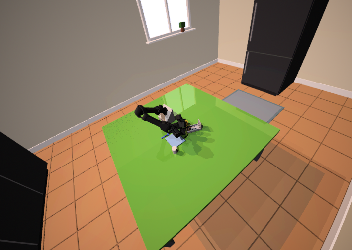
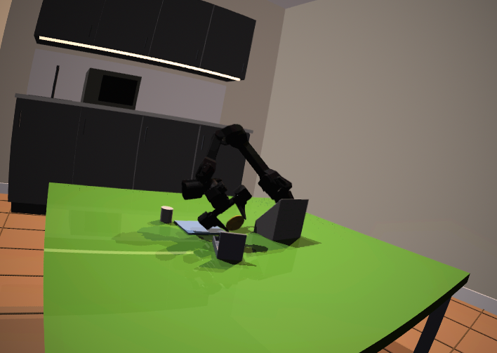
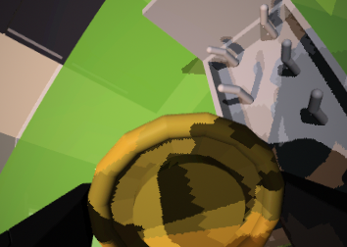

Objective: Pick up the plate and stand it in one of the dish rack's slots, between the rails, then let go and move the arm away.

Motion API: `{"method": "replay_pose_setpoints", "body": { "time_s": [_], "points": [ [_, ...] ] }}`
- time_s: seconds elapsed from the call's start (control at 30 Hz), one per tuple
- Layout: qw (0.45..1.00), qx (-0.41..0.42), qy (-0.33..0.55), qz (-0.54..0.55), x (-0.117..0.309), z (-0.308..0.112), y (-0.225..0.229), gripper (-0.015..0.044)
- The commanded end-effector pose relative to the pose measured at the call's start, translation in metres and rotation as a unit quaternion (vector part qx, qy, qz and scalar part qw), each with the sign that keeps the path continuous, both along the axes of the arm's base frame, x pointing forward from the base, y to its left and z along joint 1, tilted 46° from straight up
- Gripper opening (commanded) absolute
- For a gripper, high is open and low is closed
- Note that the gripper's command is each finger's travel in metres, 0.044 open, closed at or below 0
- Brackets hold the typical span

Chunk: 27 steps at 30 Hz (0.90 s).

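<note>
The yellow plate (image 2: pixel 235 222) (image 3: pixel 188 209) is held across its width by my gripper (image 2: pixel 236 224) (image 3: pixel 184 189), which is shut on it. In the exterior view the plate is tilted steeply, low over the table and just behind the dish rack (image 1: pixel 195 130) (image 2: pixel 232 246) (image 3: pixel 183 21). The light grey rack has a tall end panel and short rails rising from its floor. In the wrist view the rack lies beyond the plate, up and to the right, and no part of the plate is seen between the rails. In the top view the fingers mostly hide the plate.
A pale blue square (image 1: pixel 174 140) (image 2: pixel 189 226) lies near the rack, with a blue pen (image 1: pixel 164 136) beside it. A small grey cylinder (image 1: pixel 174 150) (image 2: pixel 166 215) stands past the square. A large grey wedge-shaped block (image 1: pixel 169 115) (image 2: pixel 285 220) stands by the arm's base.
</note>
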State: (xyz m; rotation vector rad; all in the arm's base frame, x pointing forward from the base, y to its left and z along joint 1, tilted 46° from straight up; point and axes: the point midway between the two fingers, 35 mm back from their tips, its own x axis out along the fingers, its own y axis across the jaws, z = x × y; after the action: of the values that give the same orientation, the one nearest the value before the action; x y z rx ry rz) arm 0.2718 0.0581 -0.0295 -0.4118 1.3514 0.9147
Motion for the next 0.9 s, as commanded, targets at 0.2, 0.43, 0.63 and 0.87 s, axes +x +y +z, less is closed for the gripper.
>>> {"method": "replay_pose_setpoints", "body": {
  "time_s": [0.2,0.43,0.63,0.87],
  "points": [
    [0.991,0.068,-0.087,0.074,0.003,0.001,-0.009,0.0],
    [0.973,0.102,-0.16,0.131,0.005,0.003,-0.016,0.0],
    [0.95,0.121,-0.228,0.178,0.007,0.006,-0.023,0.0],
    [0.913,0.13,-0.311,0.231,0.008,0.012,-0.032,0.0]
  ]
}}
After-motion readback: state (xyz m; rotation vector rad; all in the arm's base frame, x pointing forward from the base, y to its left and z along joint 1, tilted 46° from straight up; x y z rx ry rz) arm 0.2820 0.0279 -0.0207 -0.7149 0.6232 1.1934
